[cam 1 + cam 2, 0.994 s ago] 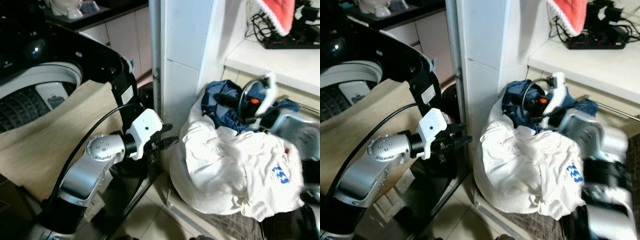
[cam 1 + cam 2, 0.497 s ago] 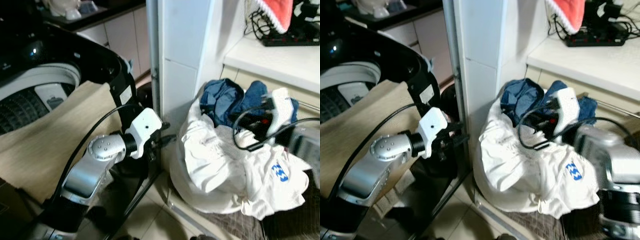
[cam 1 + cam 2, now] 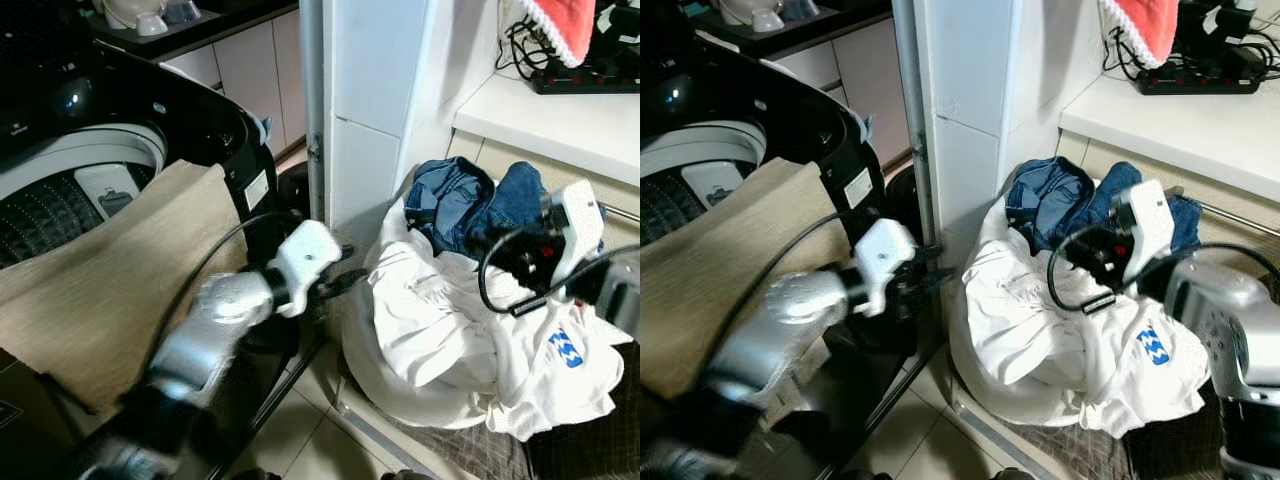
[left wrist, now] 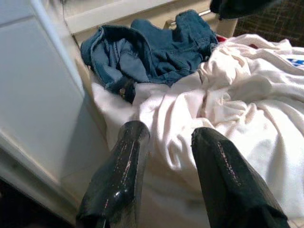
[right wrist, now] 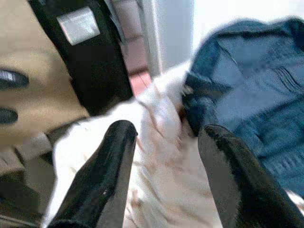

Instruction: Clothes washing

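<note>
A heap of laundry lies against the white pillar: a big white garment (image 3: pixel 440 330) with a blue logo, and blue jeans (image 3: pixel 470 200) on top at the back. My left gripper (image 3: pixel 348 279) is open and empty, its fingers (image 4: pixel 118 161) level with the heap's left edge, a short way off the white cloth. My right gripper (image 3: pixel 503 250) hovers open over the heap where the jeans meet the white garment (image 5: pixel 156 118), nothing between its fingers (image 5: pixel 223 171). The black top-loading washing machine (image 3: pixel 70 190) stands open at the left, its drum showing.
A beige cloth (image 3: pixel 100 290) drapes over the washer's front. The white tiled pillar (image 3: pixel 370 90) stands between washer and heap. A counter (image 3: pixel 560 120) with a power strip and a red cloth (image 3: pixel 560 25) overhangs the heap. Tiled floor (image 3: pixel 300 440) lies below; a dark checked fabric (image 3: pixel 470 455) sits under the heap.
My right gripper has come down from the jeans to hover over the white garment. My left arm is blurred in motion, its gripper edging toward the heap.
</note>
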You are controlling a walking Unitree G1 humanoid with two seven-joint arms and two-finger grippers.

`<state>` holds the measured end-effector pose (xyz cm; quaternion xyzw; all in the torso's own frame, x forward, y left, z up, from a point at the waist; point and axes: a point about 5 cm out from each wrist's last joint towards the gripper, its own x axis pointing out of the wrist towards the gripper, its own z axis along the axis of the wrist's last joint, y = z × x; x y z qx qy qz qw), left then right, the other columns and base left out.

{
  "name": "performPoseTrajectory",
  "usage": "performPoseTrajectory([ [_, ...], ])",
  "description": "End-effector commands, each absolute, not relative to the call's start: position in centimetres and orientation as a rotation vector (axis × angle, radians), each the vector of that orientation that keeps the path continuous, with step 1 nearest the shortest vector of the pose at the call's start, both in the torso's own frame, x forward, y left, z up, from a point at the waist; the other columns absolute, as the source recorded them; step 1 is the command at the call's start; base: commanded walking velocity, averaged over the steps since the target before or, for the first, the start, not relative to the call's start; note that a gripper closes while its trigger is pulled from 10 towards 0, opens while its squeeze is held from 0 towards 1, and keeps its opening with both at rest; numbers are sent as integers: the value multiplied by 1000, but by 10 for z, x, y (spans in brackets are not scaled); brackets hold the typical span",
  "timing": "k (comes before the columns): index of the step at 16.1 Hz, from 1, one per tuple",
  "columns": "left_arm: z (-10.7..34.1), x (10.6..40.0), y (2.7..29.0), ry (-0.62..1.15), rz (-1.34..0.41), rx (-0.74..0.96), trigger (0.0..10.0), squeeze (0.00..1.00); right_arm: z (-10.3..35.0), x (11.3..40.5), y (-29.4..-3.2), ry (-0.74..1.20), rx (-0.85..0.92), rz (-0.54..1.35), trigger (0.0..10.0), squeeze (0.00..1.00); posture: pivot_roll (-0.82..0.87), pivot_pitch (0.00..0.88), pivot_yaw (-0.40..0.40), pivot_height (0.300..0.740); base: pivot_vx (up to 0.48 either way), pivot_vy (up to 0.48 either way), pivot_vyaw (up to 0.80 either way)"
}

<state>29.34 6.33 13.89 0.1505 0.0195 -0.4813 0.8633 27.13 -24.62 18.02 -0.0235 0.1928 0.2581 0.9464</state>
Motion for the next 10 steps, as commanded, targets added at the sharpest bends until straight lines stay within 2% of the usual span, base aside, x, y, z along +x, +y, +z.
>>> performPoseTrajectory([
  [1,132,298,53,24,-1011,330,10000,1000,186,267,-252,369,-91,484,10000,1000,-207,38,58,740,0,0,0],
  [4,127,306,41,-8,-973,285,10000,1000,187,251,-252,363,-104,503,10000,1000,-237,44,72,740,0,0,0],
  [5,125,310,40,-6,-969,287,10000,1000,184,243,-253,372,-160,512,10000,1000,-250,45,75,740,0,0,0],
  [10,108,308,24,53,-1111,147,10000,1000,183,228,-262,369,-161,481,10000,1000,-294,54,80,740,0,0,0],
])
